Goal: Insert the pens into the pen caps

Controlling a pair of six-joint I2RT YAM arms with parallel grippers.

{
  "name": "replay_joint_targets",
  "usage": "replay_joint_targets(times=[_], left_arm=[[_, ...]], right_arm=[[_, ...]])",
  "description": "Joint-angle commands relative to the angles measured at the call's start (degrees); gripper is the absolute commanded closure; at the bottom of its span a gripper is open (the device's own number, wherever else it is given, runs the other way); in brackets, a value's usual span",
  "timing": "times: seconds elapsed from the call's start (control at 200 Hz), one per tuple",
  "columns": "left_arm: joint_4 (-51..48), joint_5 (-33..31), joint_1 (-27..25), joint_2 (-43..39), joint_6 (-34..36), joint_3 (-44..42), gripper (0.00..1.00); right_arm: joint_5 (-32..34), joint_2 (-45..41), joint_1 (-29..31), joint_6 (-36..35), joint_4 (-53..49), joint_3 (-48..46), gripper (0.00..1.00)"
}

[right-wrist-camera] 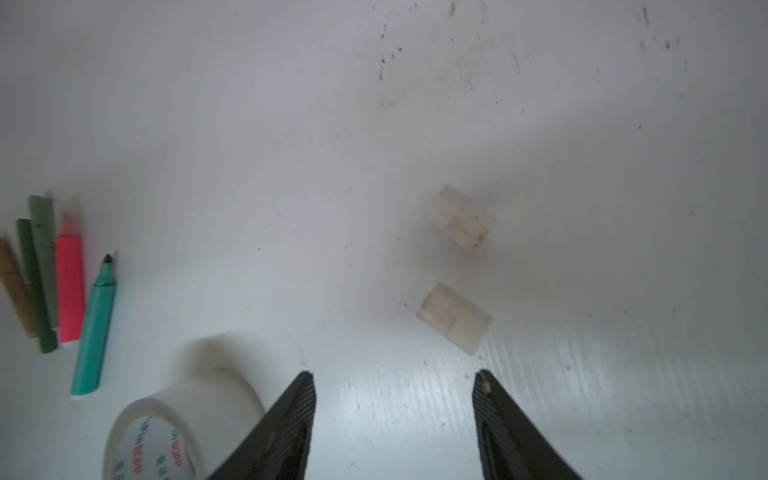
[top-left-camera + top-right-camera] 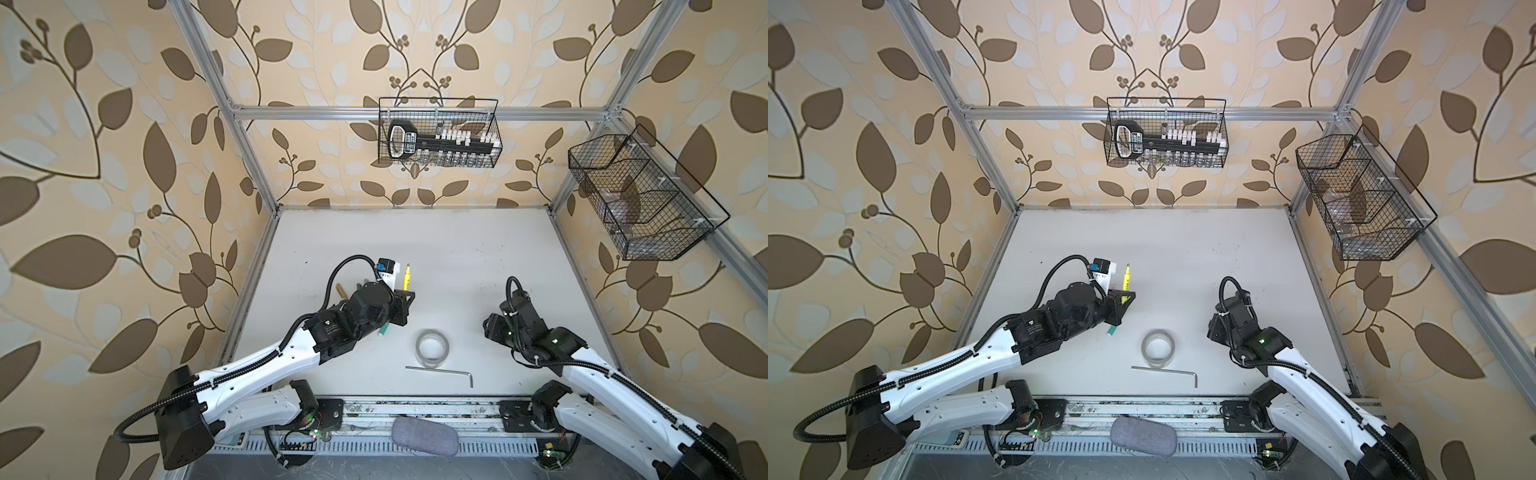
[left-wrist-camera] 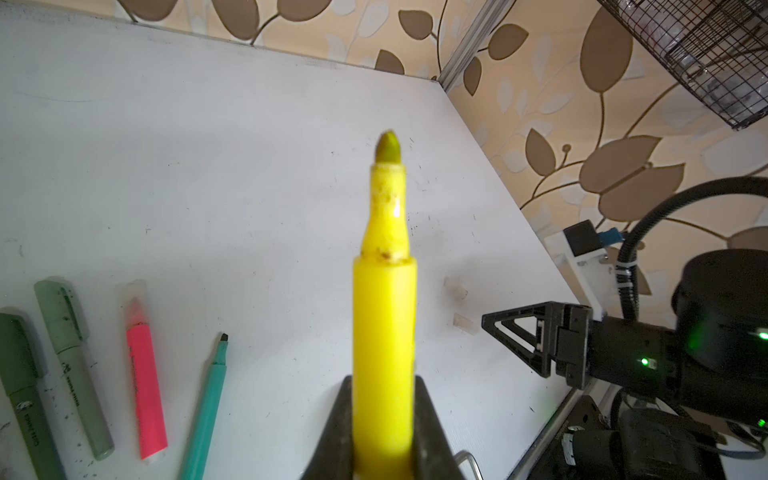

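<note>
My left gripper (image 3: 384, 382) is shut on a yellow marker (image 3: 384, 316), held above the table with its bare tip pointing away; both top views show it (image 2: 406, 277) (image 2: 1126, 281). My right gripper (image 1: 395, 374) is open and holds nothing, low over the table. Just ahead of it lie two clear whitish pen caps (image 1: 457, 224) (image 1: 453, 318). At the left lie a tan pen (image 1: 14, 286), a dark green pen (image 3: 20, 374), a grey-green pen (image 3: 70, 353), a pink marker (image 3: 143, 374) with a clear cap on its tip, and an uncapped green marker (image 3: 205, 407).
A roll of clear tape (image 2: 432, 347) and a silver hex key (image 2: 440, 371) lie at the front middle, the tape close to my right gripper's left finger (image 1: 291, 415). Wire baskets (image 2: 438, 133) (image 2: 636, 199) hang on the back and right walls. A grey pouch (image 2: 424, 436) sits at the front edge.
</note>
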Motion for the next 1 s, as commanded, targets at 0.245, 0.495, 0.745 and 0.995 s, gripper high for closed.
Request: replay_joint_targets(times=[0.245, 0.495, 0.745, 0.995], left_arm=[[0.62, -1.87, 0.04, -2.28, -0.07, -0.38, 1.00], [0.44, -1.59, 0.04, -1.92, -0.02, -0.18, 1.00], [0.26, -1.73, 0.04, -2.45, 0.15, -0.19, 1.00], [0.18, -1.62, 0.04, -2.45, 0.25, -0.10, 1.00]], right_arm=[[-2.60, 5.33, -2.27, -1.69, 6.66, -4.49, 0.30], [-3.30, 9.59, -2.39, -2.21, 11.20, -5.32, 0.29], [-4.98, 10.92, -2.15, -1.91, 14.04, -5.91, 0.28], [-5.95, 12.00, 2.35, 0.60, 17.86, -5.58, 0.28]])
